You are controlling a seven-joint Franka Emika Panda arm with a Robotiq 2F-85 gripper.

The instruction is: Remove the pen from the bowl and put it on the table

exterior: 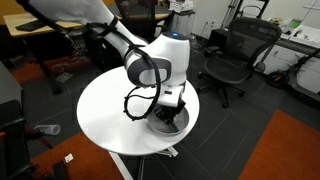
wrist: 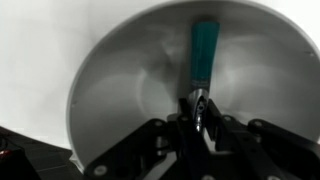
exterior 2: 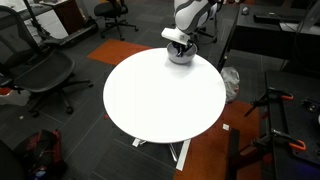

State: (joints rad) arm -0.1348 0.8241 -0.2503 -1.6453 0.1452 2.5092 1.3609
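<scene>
Pen, teal-blue and thin, lies inside the bowl in the wrist view; it runs from the claw straight up toward the far rim, its upper end close under that rim; its lower end disappears between the two dark fingertips, which sit close together and pinch it, so the claw is clenched on the pen's near end; the rest of the stick shows free against the pale grey inner wall.

In an exterior view the claw reaches down into the bowl, with the white arm bent over it; the pen itself is hidden there.

The bowl stands on the round white table, near its edge; in an exterior view the bowl sits at the far edge of the table, the claw lowered into it; black office chairs stand around on the dark floor.
</scene>
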